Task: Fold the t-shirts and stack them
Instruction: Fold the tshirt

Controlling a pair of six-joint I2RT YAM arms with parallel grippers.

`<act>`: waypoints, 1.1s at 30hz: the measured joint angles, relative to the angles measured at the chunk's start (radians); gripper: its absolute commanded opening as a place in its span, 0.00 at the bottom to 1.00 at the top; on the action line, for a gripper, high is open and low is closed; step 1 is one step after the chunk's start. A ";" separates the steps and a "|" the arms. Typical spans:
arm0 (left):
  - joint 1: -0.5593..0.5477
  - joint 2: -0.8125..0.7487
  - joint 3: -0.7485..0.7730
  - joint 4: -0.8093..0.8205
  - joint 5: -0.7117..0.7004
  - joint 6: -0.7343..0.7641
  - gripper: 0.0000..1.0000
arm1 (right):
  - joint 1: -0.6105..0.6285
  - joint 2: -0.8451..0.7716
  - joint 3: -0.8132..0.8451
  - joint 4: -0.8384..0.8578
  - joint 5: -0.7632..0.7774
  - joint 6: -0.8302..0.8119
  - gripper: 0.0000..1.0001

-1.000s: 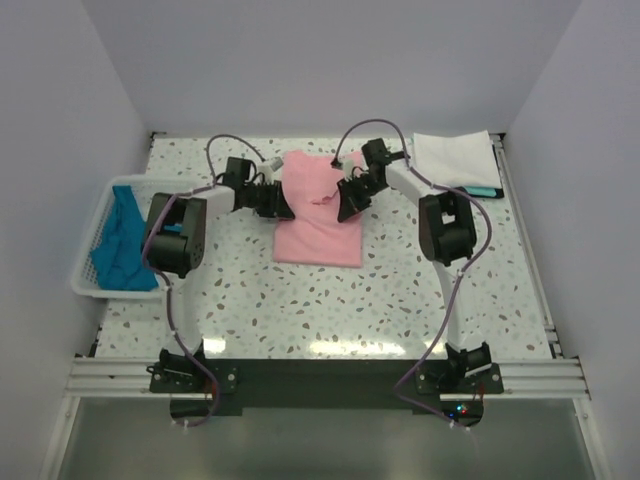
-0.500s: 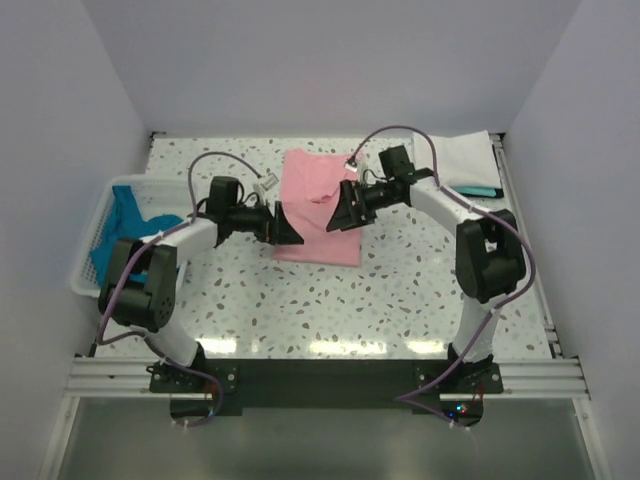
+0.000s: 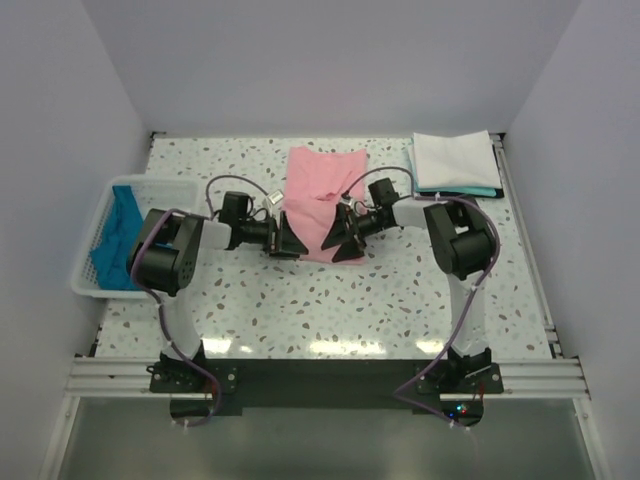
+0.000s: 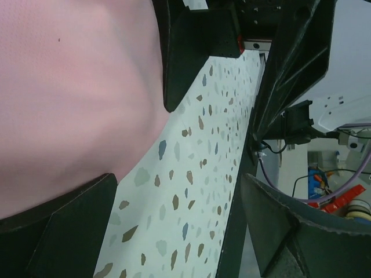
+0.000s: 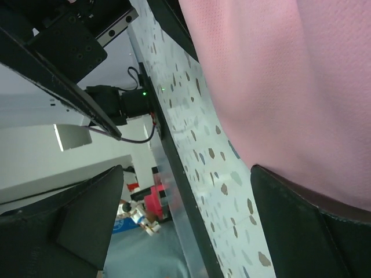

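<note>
Item: pink t-shirt [image 3: 322, 190], lying as a narrow strip at mid-table [image 3: 400, 290].
Step in hand: a lengthwise fold, judged from how both grippers are set at the near hem corners.
Left gripper [image 3: 290, 240], right gripper [image 3: 332, 238]: jaws are held apart at the cloth's edge and nothing is clamped.
Next move, as judged: both corners are to be pinched together and the hem carried evenly to the far edge.

I work in a robot lab. Plain white walls [image 3: 330, 60] box in my speckled table [image 3: 300, 300]. A metal rail [image 3: 110, 378] runs along the bottom of the frame. My left wrist view shows loose wires [image 4: 343, 197] at the lower right.
</note>
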 measured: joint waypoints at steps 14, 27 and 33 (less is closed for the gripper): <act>0.051 0.005 -0.011 -0.024 0.050 0.045 0.94 | -0.079 0.019 0.032 -0.185 -0.048 -0.216 0.91; 0.029 -0.305 0.124 -0.336 -0.121 0.285 0.85 | -0.087 -0.065 0.229 -0.630 0.182 -0.655 0.82; 0.002 -0.454 0.167 -0.462 -0.334 0.762 0.67 | -0.089 -0.241 0.249 -0.683 0.358 -0.888 0.68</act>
